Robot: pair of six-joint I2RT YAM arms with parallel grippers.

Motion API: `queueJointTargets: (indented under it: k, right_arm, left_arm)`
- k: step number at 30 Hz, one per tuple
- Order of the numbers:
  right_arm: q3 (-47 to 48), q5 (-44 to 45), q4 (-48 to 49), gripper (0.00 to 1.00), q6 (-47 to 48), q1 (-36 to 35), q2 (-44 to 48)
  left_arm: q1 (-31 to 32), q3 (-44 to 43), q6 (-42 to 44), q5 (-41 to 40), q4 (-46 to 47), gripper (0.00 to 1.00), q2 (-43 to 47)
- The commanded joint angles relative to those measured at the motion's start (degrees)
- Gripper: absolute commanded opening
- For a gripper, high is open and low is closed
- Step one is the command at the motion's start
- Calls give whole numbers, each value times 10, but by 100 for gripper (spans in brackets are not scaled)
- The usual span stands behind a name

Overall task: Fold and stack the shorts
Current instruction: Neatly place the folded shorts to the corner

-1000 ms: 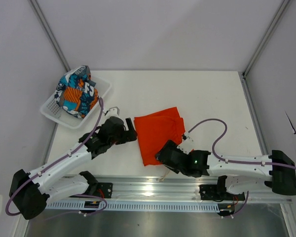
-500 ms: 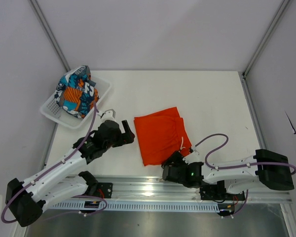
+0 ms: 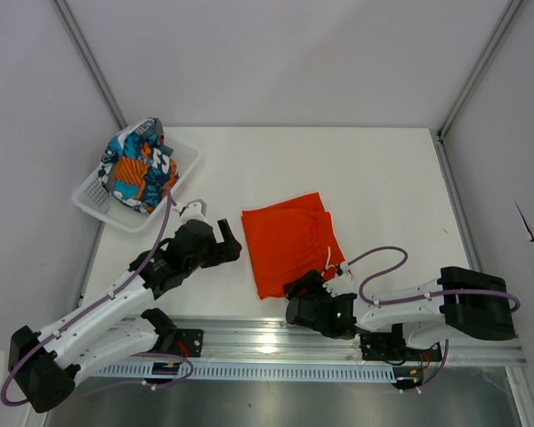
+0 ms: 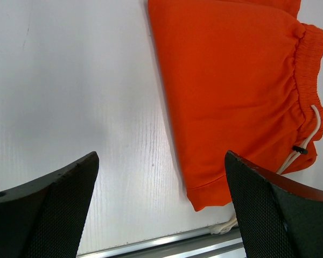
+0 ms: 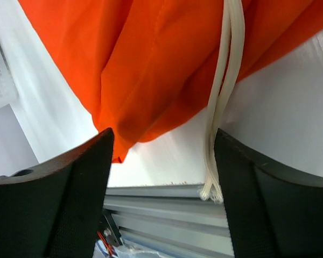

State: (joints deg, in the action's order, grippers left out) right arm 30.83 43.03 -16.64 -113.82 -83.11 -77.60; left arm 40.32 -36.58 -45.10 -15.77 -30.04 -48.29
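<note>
The orange shorts (image 3: 289, 238) lie folded flat in the middle of the table, waistband to the right, white drawstring (image 3: 329, 260) trailing toward the near edge. The patterned shorts (image 3: 138, 165) sit bunched in the white mesh basket (image 3: 93, 191) at the back left. My left gripper (image 3: 231, 238) is open just left of the orange shorts (image 4: 231, 91), apart from them; nothing lies between its fingers (image 4: 160, 156). My right gripper (image 3: 294, 301) is open at the shorts' near corner (image 5: 151, 59). The drawstring's frayed end (image 5: 212, 188) hangs by its right finger, not gripped (image 5: 162, 134).
An aluminium rail (image 3: 267, 334) runs along the table's near edge, right under my right gripper. White walls and metal frame posts (image 3: 89, 62) close in the table on three sides. Purple cables (image 3: 387, 258) loop off both arms.
My right arm has lowered at the near corner of the orange shorts. The left gripper has backed a little to the left. The shorts have not moved.
</note>
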Motion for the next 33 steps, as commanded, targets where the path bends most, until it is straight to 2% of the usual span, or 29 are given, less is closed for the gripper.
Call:
queueJointTargets:
  k: [1, 6, 7, 10, 13, 15, 18, 21, 22, 23, 24, 25, 26, 28, 29, 30, 33]
  right_arm:
    - [-25, 31, 11, 72, -412, 12, -18]
    - [-30, 35, 19, 56, -412, 31, -22]
    - [-31, 35, 20, 47, -412, 34, -22]
    - [-45, 32, 41, 36, -405, 55, -24]
    - [-93, 4, 93, 10, -349, 95, 1]
    - [-125, -14, 97, 0, -327, 113, 34]
    - [-138, -32, 24, 0, -260, 152, 110]
    - [-119, -41, -84, 0, -109, 220, 203]
    - [-111, -50, -97, 0, 31, 248, 222]
    - [-102, -66, -116, 0, 105, 324, 239]
    - [-93, -113, -123, 0, 171, 368, 257]
    - [-80, -146, -122, 0, 306, 414, 260]
    - [-75, -183, -121, 0, 369, 518, 258]
    - [-61, -288, -112, 0, 484, 616, 237]
    - [-42, -311, -108, 0, 583, 658, 226]
    - [-28, -324, -109, 0, 624, 721, 210]
    - [50, -299, -142, 0, 751, 783, 125]
  left_arm:
    - [-5, 15, -14, 10, 16, 99, 10]
    - [-5, 19, -13, 12, 18, 99, 10]
    - [-5, 20, -12, 12, 19, 99, 10]
    - [-5, 19, -10, 13, 17, 99, 11]
    - [-5, 19, -8, 13, 13, 99, 13]
    - [-5, 20, -5, 9, 11, 99, 15]
    - [-5, 23, -4, 8, 13, 99, 17]
    - [-5, 21, -5, 12, 17, 99, 13]
    - [-5, 21, -5, 14, 21, 99, 12]
    - [-5, 20, -5, 16, 21, 99, 8]
    - [-5, 20, -5, 17, 23, 98, 7]
    - [-5, 22, -5, 21, 26, 99, 6]
    - [-5, 22, -5, 22, 29, 99, 2]
    - [-5, 22, -6, 24, 31, 99, -1]
    - [-5, 24, -5, 26, 32, 99, -3]
    - [-5, 22, -5, 26, 32, 99, -7]
    - [-5, 22, -3, 27, 36, 99, -7]
